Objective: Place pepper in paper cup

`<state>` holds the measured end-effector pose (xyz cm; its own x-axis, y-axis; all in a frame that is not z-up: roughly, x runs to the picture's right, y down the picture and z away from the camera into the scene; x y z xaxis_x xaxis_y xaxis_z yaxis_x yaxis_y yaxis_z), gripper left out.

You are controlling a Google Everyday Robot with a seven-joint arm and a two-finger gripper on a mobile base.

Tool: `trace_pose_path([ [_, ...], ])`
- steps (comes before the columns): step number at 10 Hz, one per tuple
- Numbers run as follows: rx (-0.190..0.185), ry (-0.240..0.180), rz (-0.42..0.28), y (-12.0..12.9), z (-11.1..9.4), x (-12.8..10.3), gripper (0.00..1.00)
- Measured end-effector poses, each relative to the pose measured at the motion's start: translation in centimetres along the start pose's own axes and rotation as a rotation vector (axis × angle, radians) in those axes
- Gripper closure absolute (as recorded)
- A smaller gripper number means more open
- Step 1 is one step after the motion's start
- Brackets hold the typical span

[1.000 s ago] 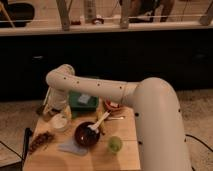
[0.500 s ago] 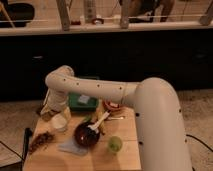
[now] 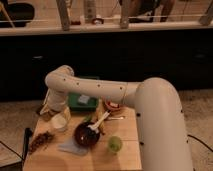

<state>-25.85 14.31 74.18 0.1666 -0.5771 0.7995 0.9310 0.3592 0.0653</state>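
The white paper cup (image 3: 60, 121) stands upright near the left rear of the small wooden table (image 3: 125, 131). My gripper (image 3: 48, 110) hangs from the bent white arm (image 3: 95, 89) just left of and slightly behind the cup, close over its rim. Its jaws stand open and I see nothing between them. A small, slender greenish thing (image 3: 95, 120) by the far rim of the dark bowl looks like the pepper, well to the right of the gripper.
A dark bowl (image 3: 85, 135) with a white spoon (image 3: 100, 121) sits mid-table. A light green cup (image 3: 114, 144) stands front right, and a brown dried clump (image 3: 41, 141) lies front left. A green box (image 3: 82, 100) and a red item (image 3: 113, 106) are at the back.
The arm's elbow and the gripper have stayed where they were beside the paper cup. Nothing on the table has moved.
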Motion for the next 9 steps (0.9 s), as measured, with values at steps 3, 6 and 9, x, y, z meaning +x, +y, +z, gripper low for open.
trace_pose_path([
  [3,0.009,0.0,-0.004,-0.17,-0.4,0.24,0.2],
  [6,0.01,0.0,-0.006,-0.17,-0.57,0.34,0.2],
  [9,0.011,0.0,-0.006,-0.17,-0.58,0.35,0.2],
])
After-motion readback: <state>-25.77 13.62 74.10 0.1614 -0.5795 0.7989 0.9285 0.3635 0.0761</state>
